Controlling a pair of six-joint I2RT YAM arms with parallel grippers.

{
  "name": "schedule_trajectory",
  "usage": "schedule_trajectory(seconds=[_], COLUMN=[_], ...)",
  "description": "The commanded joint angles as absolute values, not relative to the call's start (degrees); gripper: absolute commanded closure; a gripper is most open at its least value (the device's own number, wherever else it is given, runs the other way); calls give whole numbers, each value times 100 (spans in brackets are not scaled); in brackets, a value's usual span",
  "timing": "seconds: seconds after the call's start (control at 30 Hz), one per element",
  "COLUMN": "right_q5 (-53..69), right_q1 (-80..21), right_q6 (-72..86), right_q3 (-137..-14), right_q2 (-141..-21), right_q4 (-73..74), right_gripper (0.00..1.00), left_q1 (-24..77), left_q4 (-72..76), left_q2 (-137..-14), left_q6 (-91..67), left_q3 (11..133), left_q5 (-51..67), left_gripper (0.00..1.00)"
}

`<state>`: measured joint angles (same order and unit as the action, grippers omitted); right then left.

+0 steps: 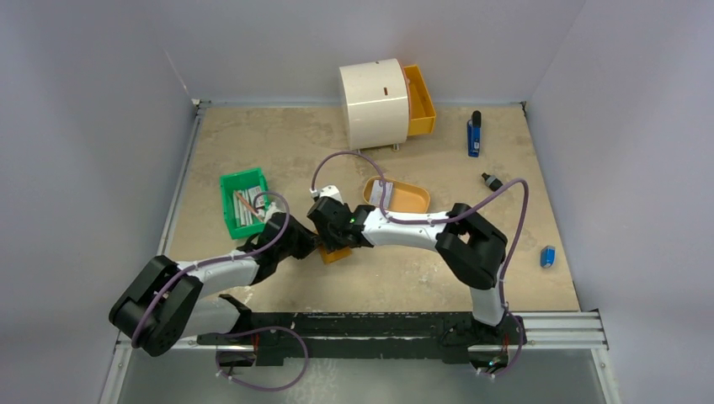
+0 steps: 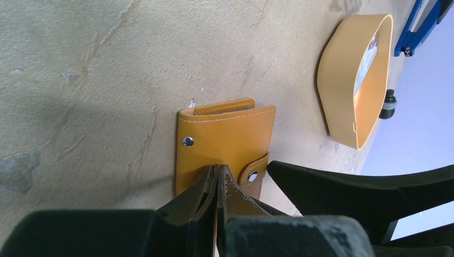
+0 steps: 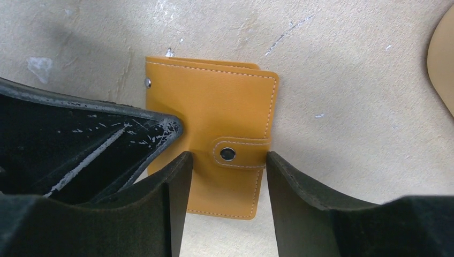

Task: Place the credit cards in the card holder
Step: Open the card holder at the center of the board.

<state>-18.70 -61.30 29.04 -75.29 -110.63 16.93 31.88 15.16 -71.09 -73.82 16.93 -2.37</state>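
Observation:
The tan card holder (image 1: 337, 252) lies shut on the table, its snap tab (image 3: 228, 153) fastened; it also shows in the left wrist view (image 2: 225, 142). My left gripper (image 2: 217, 171) is shut, its tips touching the holder's cover near the tab. My right gripper (image 3: 227, 160) is open just above the holder, one finger on each side of the snap tab. Both grippers meet over the holder in the top view, left gripper (image 1: 310, 244) and right gripper (image 1: 333, 227). A pale credit card (image 1: 379, 192) lies in the orange tray (image 1: 408, 200), also seen in the left wrist view (image 2: 367, 58).
A green bin (image 1: 229, 206) with grey bars stands at the left. A white drum (image 1: 375, 101) with an orange drawer (image 1: 419, 99) stands at the back. A blue object (image 1: 474, 135), a small black piece (image 1: 491, 181) and a small blue piece (image 1: 547, 256) lie at the right.

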Motion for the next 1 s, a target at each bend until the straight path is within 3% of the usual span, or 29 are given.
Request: schedule_trajectory(seconds=[0.0,0.47,0.83,0.97], right_q5=[-2271,-2576,-2556,-2621], right_q1=[-6184,-6187,-6188,-6178], right_q6=[2857,2854,2880,2985], right_q3=[-7870,-7980,-8007,-7970], right_q2=[-11164,-11391,-11304,-11200], right_q4=[2060,2539,2633,2702], right_gripper=[46,66,96,100], left_q1=[3146,3138,3138,3138], left_q4=[1585,1558,1525,1513], left_q2=[-7265,-7259,-7396,-7465], left_q6=[-7434,-7462,-7488,-7484], left_q3=[1515,1416,1406,1414], left_q5=[-293,-325,-316,-333], left_gripper=[100,100,100,100])
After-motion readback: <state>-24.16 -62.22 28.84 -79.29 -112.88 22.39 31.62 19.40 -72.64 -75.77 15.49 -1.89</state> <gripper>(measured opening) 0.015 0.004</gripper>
